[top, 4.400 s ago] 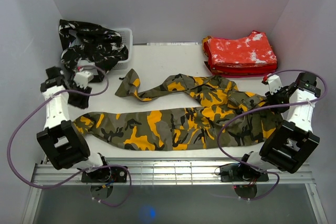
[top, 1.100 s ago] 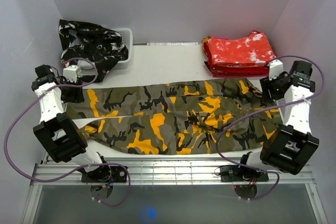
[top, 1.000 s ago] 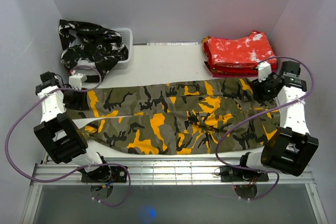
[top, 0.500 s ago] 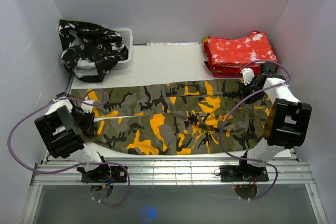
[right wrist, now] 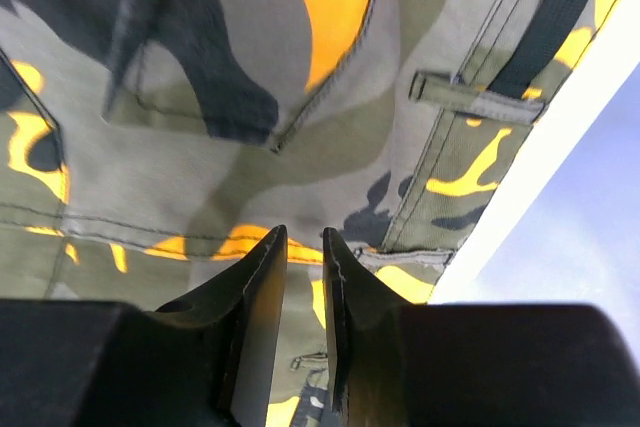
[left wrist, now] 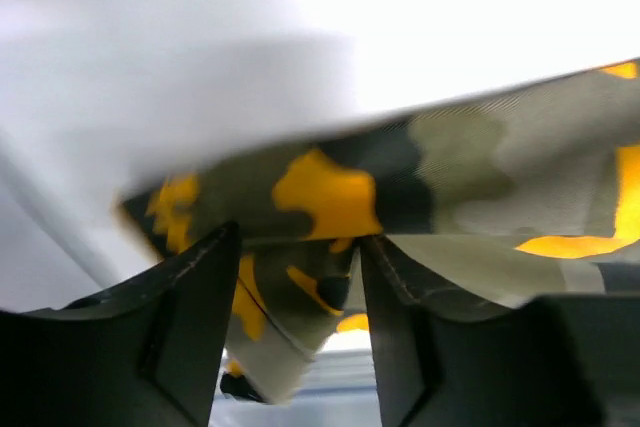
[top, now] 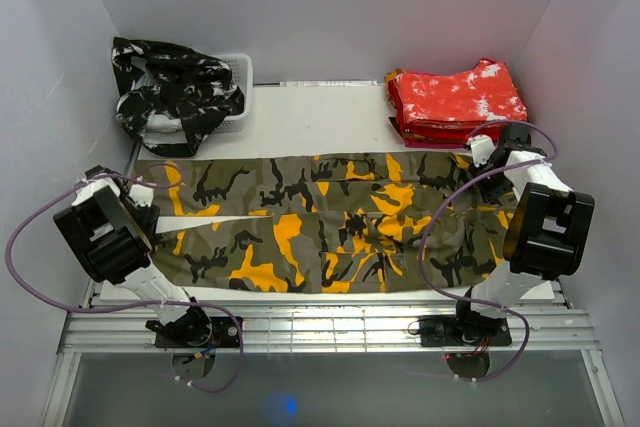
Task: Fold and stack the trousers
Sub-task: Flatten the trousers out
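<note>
Found olive trousers [top: 330,217] laid flat for folding; left gripper [left wrist: 297,247] parted astride cuff; right gripper [right wrist: 304,237] near-closed at waistband, hold indeterminate.

Left wrist view was blurred. Whether left pincer [left wrist: 300,237] held hem of olive trousers [left wrist: 450,177], could not tell.

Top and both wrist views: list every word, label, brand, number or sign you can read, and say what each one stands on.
None: no readable text shows in any view.
The olive camouflage trousers show only their print; no tag or label is in sight, not even close up in the wrist views.
The red trousers, black-and-white trousers and white bin carry no visible lettering.
</note>
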### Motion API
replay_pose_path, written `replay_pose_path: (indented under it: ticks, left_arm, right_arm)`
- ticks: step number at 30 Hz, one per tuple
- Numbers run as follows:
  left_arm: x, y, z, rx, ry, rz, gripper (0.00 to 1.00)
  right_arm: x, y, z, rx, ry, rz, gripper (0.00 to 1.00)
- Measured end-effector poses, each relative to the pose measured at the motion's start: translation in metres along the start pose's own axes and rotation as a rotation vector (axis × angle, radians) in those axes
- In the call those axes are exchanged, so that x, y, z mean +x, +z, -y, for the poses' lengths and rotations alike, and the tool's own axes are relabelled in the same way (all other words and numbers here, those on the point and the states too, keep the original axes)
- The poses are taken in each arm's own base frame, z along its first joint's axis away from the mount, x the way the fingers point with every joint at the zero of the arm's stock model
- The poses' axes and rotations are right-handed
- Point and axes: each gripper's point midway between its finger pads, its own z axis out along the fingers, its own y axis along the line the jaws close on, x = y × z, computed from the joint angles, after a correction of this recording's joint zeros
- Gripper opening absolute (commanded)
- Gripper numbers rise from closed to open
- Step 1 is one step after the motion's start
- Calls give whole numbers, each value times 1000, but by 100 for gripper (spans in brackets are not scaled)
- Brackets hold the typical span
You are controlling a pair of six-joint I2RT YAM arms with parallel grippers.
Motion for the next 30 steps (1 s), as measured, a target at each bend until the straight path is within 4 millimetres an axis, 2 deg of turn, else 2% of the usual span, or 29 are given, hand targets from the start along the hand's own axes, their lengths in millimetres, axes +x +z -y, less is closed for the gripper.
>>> replay_pose_path:
  ticks: [3,6,8,10,15,19,21,25,28,30]
  left_arm:
    - [-30,-11,-21,-37,12,101,70]
    - [-63,-37,-42,-101,26,216,70]
    - [-74,-53,-50,-136,37,265,69]
    - [-76,-63,-49,-143,52,289,67]
    - [-58,-78,-22,-93,123,309,65]
    - [-27,-66,9,-8,158,256,64]
    - [-10,-52,25,43,159,207,64]
    - [25,-17,48,122,134,97,62]
    - [37,-1,49,124,116,40,62]
    - [37,-1,44,105,99,26,61]
  right_arm:
    - [6,-2,-4,-8,1,-13,27]
    - [3,-8,-6,-16,1,2,29]
    - [0,-18,-10,-35,-1,18,30]
    - [-5,-30,-11,-47,-10,39,32]
    - [-22,-74,-11,-60,-112,125,35]
    - [-6,-96,-24,-104,-215,108,36]
    - [8,-96,-32,-139,-242,74,36]
    - [42,-82,-53,-228,-242,-20,35]
    - [67,-66,-66,-270,-232,-94,35]
    - [85,-57,-75,-293,-228,-145,35]
